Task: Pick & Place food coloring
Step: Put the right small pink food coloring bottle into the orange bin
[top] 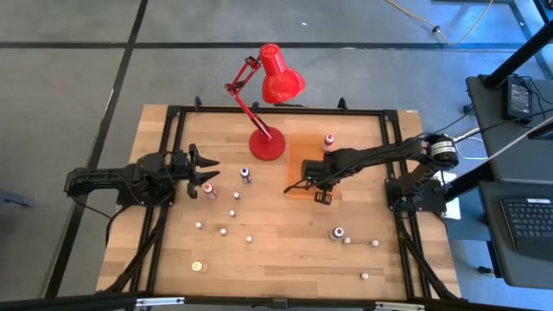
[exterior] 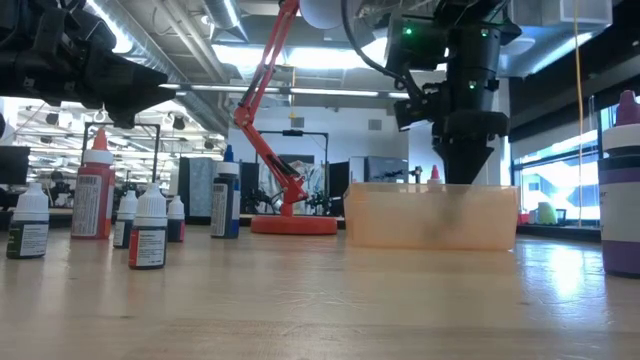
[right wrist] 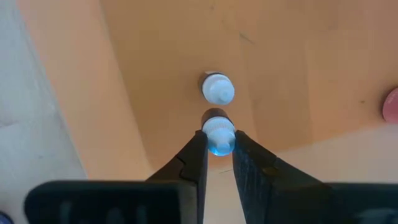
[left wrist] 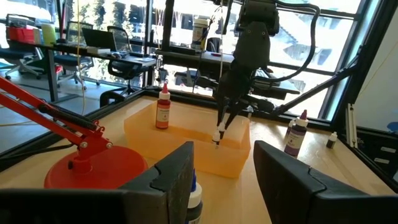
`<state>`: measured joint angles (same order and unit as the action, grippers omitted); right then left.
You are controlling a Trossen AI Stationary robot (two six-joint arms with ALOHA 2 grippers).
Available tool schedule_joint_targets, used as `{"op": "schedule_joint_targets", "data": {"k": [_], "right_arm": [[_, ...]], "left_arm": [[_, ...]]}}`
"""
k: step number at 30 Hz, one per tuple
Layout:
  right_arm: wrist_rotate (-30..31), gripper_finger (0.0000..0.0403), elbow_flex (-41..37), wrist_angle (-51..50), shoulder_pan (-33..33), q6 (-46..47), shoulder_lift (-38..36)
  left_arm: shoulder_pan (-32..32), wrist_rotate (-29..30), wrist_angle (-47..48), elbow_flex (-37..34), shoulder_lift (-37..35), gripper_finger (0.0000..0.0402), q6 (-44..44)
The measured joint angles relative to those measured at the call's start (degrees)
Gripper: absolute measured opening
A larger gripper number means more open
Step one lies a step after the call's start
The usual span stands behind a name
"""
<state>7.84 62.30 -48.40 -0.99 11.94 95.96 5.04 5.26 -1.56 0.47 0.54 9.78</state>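
Observation:
The food coloring is a set of tiny white-capped bottles. My right gripper hangs over the orange tray, shut on a small blue bottle. A second tiny bottle stands on the tray floor just beyond it, and a red bottle stands at the tray's far side. More bottles stand loose on the table. My left gripper waits open at the table's left, with a red bottle and a dark bottle close by. My right gripper pinches the small blue bottle between its two fingertips, by the white cap. The fingers come from above, pointing down. The bottle is down inside the tray.
A red desk lamp stands on its round base at the table's far middle, next to the tray. A purple bottle and small white-topped pieces sit on the right near part. A yellow piece lies near the left front.

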Motion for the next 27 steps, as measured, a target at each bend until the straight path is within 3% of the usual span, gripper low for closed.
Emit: {"op": "schedule_joint_targets", "data": {"k": [17, 27], "right_arm": [[-0.4, 0.0068, -3.5, 2.0, 0.1, 1.9, 0.0], [-0.4, 0.0096, -4.6, 2.5, 0.1, 2.8, 0.0]], "left_arm": [[0.0, 0.0, 0.0, 0.0, 0.0, 0.0164, 0.0], [0.0, 0.0, 0.0, 0.0, 0.0, 0.0164, 0.0]]}}
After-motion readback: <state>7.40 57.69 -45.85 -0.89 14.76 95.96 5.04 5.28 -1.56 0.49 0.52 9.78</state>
